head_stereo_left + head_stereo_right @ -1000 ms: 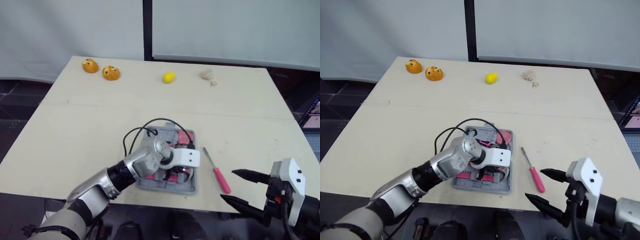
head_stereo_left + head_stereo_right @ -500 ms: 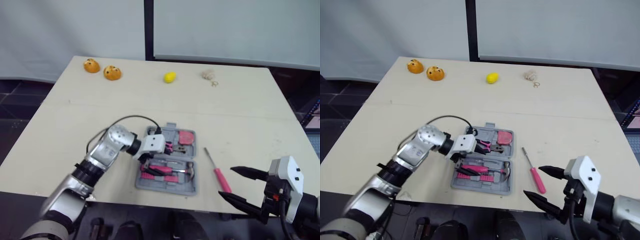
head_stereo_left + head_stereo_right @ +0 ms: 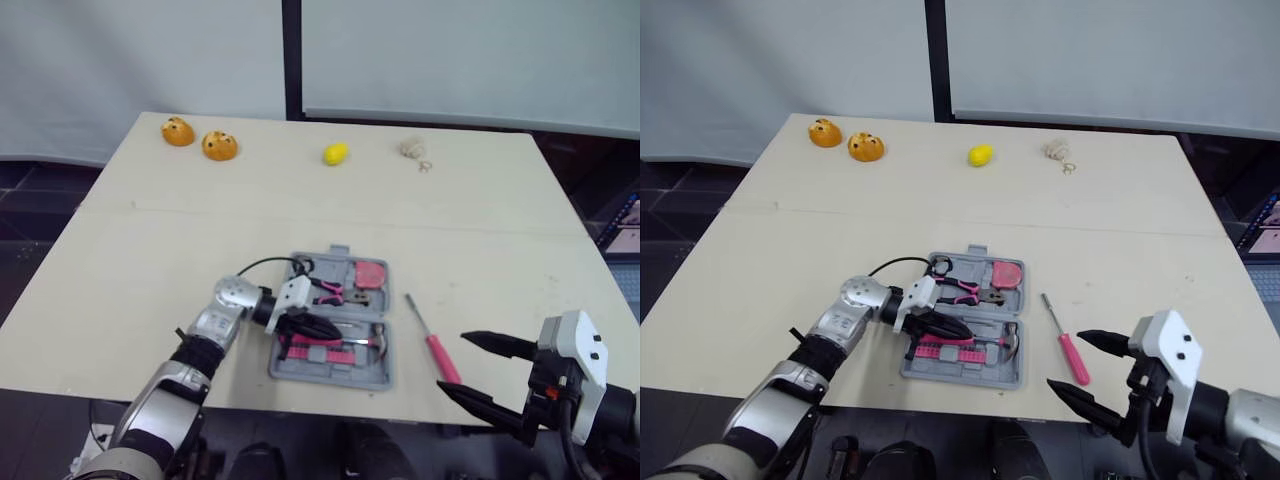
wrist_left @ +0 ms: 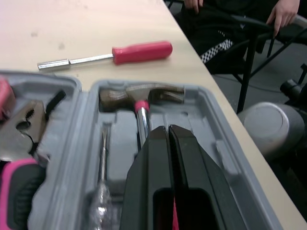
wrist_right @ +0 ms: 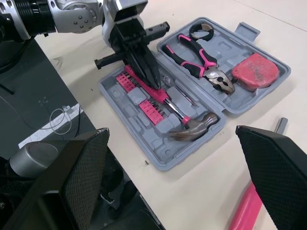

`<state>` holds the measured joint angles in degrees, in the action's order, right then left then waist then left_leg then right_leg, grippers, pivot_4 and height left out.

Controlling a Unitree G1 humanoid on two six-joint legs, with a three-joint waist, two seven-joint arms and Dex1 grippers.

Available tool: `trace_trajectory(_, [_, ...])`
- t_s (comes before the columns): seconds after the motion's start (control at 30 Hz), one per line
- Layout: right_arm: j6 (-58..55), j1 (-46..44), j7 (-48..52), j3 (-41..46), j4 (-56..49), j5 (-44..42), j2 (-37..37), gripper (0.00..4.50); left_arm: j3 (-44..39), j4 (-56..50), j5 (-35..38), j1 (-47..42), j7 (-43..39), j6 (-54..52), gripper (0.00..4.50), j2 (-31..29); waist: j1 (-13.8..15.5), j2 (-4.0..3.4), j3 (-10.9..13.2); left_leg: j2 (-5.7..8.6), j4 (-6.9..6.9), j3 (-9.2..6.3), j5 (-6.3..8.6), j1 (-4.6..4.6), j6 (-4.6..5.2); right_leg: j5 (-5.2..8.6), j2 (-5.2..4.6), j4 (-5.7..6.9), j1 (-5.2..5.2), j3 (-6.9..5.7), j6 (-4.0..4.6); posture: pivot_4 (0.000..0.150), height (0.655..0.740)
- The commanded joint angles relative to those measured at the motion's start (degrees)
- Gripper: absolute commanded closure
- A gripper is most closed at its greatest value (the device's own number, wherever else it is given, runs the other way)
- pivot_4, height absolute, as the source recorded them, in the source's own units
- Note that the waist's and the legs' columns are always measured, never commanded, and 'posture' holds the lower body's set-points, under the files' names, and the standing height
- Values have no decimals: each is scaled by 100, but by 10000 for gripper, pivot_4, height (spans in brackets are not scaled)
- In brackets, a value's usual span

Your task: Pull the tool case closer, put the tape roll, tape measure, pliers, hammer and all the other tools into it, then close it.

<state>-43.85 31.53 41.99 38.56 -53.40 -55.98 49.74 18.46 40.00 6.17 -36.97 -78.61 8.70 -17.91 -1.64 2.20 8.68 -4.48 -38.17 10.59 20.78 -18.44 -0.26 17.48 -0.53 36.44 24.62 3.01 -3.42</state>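
Observation:
The grey tool case (image 3: pixel 330 362) lies open near the table's front edge. In it are pink-handled pliers (image 3: pixel 335 292), a red tape measure (image 3: pixel 372 273), pink bits (image 5: pixel 153 110) and a hammer (image 5: pixel 192 127) lying flat in its slot. My left gripper (image 3: pixel 335 330) is shut and hovers low over the hammer's pink handle, pointing toward the head (image 4: pixel 139 96). A red-handled screwdriver (image 3: pixel 432 340) lies on the table just right of the case. My right gripper (image 3: pixel 455 367) is open and empty by the front right edge, close to the screwdriver's handle.
At the table's back are two orange toys (image 3: pixel 178 131) (image 3: pixel 220 146), a yellow lemon (image 3: pixel 336 153) and a beige lump (image 3: pixel 413 148) with a small ring. A seated person's hand (image 4: pixel 283 9) and a black chair frame appear beyond the table's front edge.
My left arm swung back and to the left, drawing its gripper from the case's right half to the left half. That uncovered the hammer and bits. The right gripper stayed put.

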Motion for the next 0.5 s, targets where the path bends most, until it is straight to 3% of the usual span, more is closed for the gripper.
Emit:
trace_trajectory(0.03, [25,28,-5,174,-46,-109,29,0,36,106,-175,-89,-4,161,44691,-3,0,0,0,0,0,0,0,0,0,0,0,0,0,0,0,1500,7400])
trace_trajectory(0.5, [79,185,-11,221,-68,-92,-47,0,401,469,-1022,-89,594,356,44691,-3,6,3,-3,0,2,0,2,8,4,0,-2,-2,-10,0,-1,1500,7400])
